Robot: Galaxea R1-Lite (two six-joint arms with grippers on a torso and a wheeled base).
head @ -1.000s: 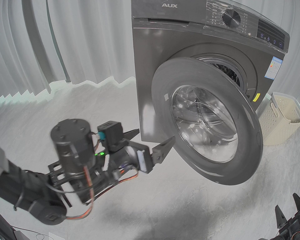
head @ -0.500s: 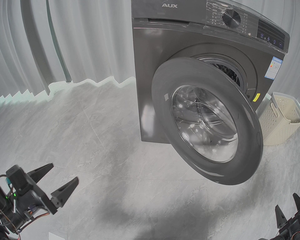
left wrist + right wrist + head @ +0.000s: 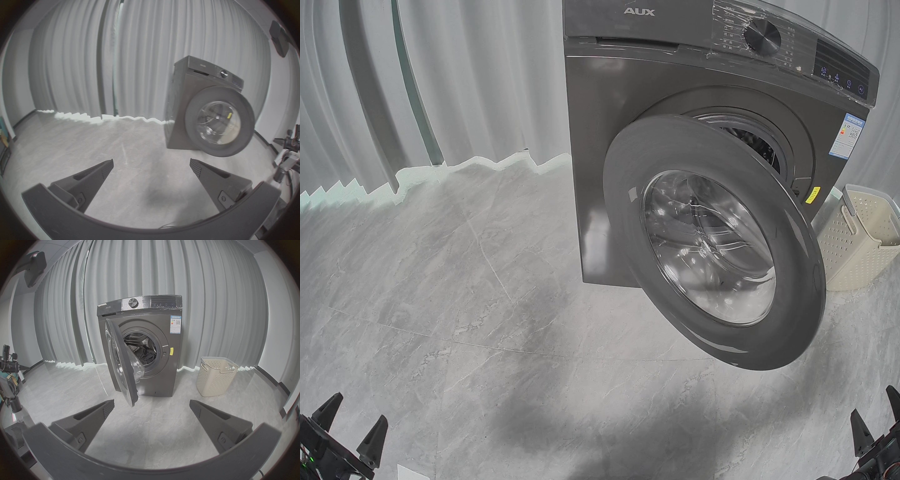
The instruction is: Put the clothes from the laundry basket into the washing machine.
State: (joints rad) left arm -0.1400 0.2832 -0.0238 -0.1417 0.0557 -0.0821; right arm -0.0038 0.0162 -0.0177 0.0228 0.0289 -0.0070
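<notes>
Cream perforated plastic laundry basket: on floor, right of open grey metal washing machine | dark clothes apparently in drum | right gripper nearer basket, spread, empty | left gripper spread, empty

The left pincer and right pincer are alike in matte dark grey plastic, each with two wedge-shaped fingers tapering to points, dotted grip pads inside the tips, a round screw recess near each base, and a broad curved guard joining them.
</notes>
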